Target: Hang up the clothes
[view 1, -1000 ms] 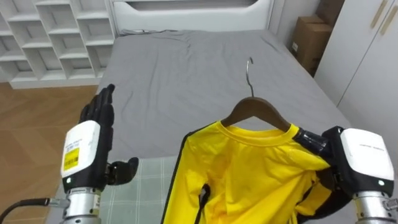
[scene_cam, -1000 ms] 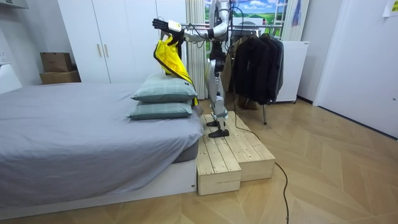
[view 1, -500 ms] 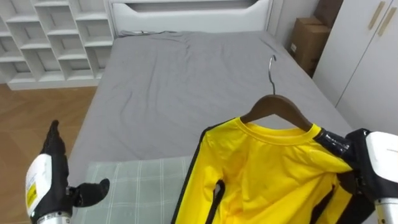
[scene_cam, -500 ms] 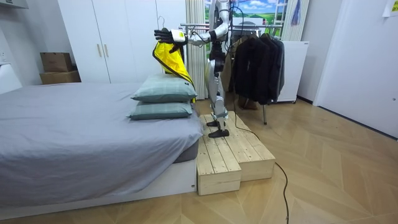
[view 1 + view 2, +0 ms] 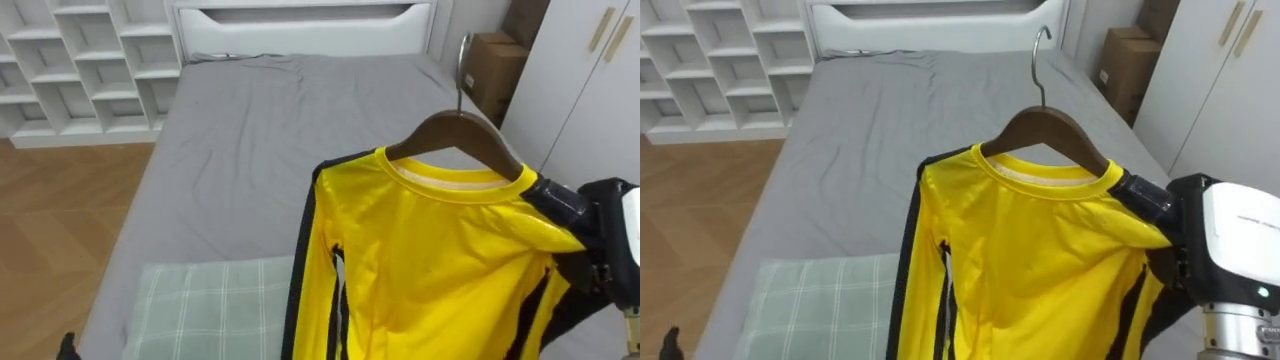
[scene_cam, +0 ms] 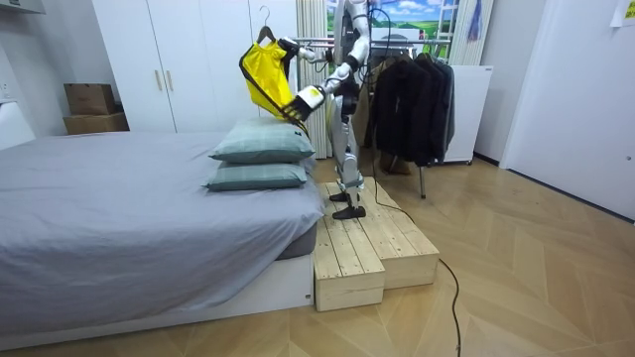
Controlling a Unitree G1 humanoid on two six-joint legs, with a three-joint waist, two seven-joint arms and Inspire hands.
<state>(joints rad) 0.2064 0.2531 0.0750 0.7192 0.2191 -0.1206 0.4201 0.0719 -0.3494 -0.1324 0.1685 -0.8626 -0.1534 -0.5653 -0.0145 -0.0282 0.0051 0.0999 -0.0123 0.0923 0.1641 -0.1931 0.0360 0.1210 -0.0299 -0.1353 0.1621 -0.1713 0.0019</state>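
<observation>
Carrying is the step in hand: the garment is on its hanger and held up, not yet on a rail. The left robot hand point(image 5: 66, 349) shows at the lower left corner as a dark tip; it is open. The white cube shelf point(image 5: 90, 60) beyond stands with its visible compartments empty. The grey bed point(image 5: 250, 130) lies below, with a checked pillow point(image 5: 200, 300) at its near end. The yellow shirt point(image 5: 430, 260) hangs over them on the wooden hanger point(image 5: 460, 130), hook upright and free. The right robot hand point(image 5: 1155, 205) is clamped on the shirt's shoulder, over the hanger arm. The cardboard box point(image 5: 497, 62) by the wardrobe point(image 5: 590, 80) is shut, contents unknown. In the room view the robot stands on a wooden platform point(image 6: 367, 248) with the clothes rack point(image 6: 397, 45), carrying dark garments point(image 6: 412, 94), behind it. Judgement: the next move calls for turning to that rack and setting the hook over its rail
</observation>
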